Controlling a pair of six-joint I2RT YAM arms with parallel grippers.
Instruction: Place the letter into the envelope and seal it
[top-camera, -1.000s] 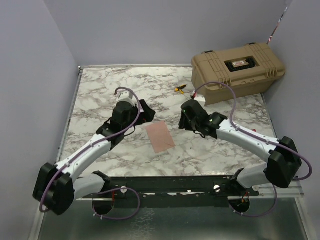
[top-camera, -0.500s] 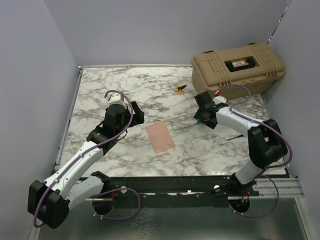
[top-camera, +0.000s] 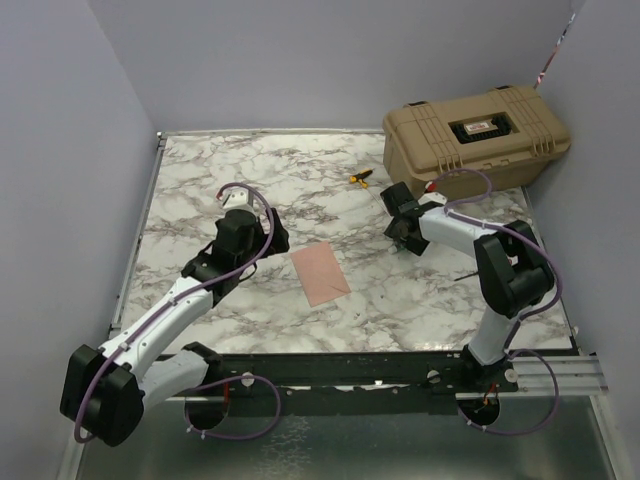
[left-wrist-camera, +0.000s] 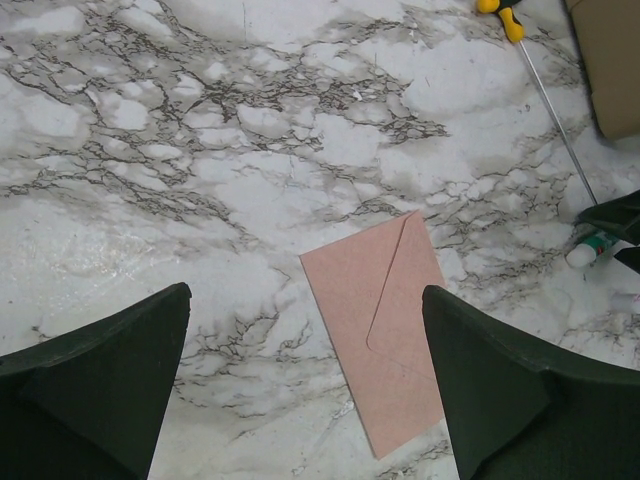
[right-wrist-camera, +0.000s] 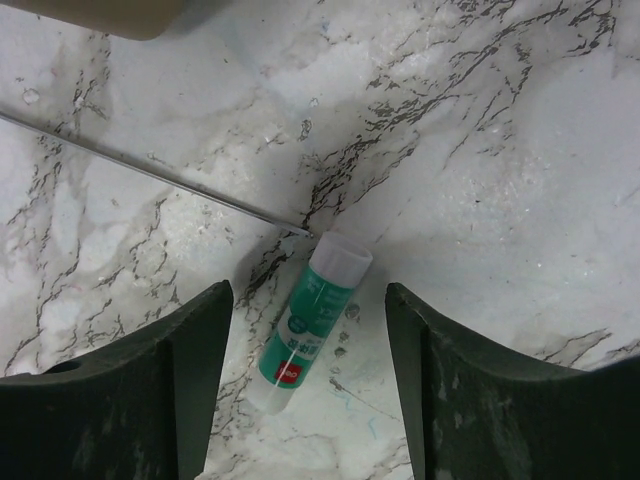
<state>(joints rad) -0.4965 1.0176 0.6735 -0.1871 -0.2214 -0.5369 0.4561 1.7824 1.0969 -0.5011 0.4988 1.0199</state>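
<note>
The salmon-tan envelope (top-camera: 320, 273) lies flat on the marble table, its pointed flap folded down onto the body (left-wrist-camera: 375, 330). The letter is out of view. My left gripper (top-camera: 275, 238) hovers just left of the envelope, open wide with nothing between its fingers (left-wrist-camera: 305, 295). My right gripper (top-camera: 400, 217) hangs to the right, near the tan case, open. A green and white glue stick (right-wrist-camera: 305, 325) lies on the table between its fingers (right-wrist-camera: 308, 290), touched by neither.
A tan hard case (top-camera: 475, 140) stands at the back right of the marble table (top-camera: 200, 180). A yellow-handled screwdriver (top-camera: 358, 178) lies left of it, its thin shaft (right-wrist-camera: 150, 170) running just beyond the glue stick. The glue stick (left-wrist-camera: 585, 250) also shows right of the envelope.
The left gripper drew back a little from the envelope and opened fully. The right arm swung right toward the case, and its jaws widened over the glue stick.
</note>
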